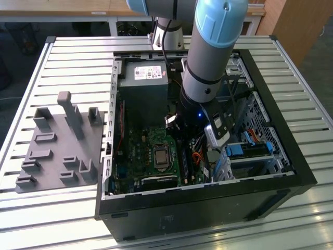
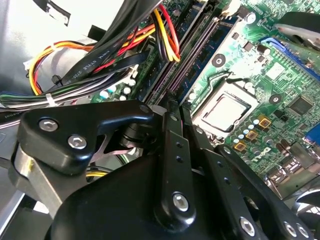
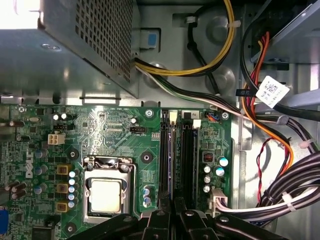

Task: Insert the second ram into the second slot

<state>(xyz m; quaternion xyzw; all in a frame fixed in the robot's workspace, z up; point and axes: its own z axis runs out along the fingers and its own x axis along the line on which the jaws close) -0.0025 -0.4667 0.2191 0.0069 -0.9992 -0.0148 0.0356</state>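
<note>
An open computer case point(image 1: 307, 172) lies on the slatted table with its green motherboard point(image 3: 110, 130) showing. Long dark memory slots point(image 3: 167, 155) run side by side beside the CPU socket point(image 3: 106, 192); they also appear in the second wrist view point(image 2: 192, 57) and the exterior view point(image 1: 186, 162). My gripper point(image 3: 172, 205) is low inside the case at one end of these slots, its black fingers point(image 2: 170, 145) drawn together and shut. The second ram is hidden; I cannot tell if anything thin sits between the tips point(image 2: 174, 106).
A grey power supply point(image 1: 143, 83) fills the far end of the case. Cable bundles point(image 2: 100, 55) hang close beside the fingers, with more point(image 3: 280, 150) along the case wall. A drive bay with blue latches point(image 1: 250, 151) is on the exterior view's right. A grey holder block point(image 1: 57, 146) stands outside, on the exterior view's left.
</note>
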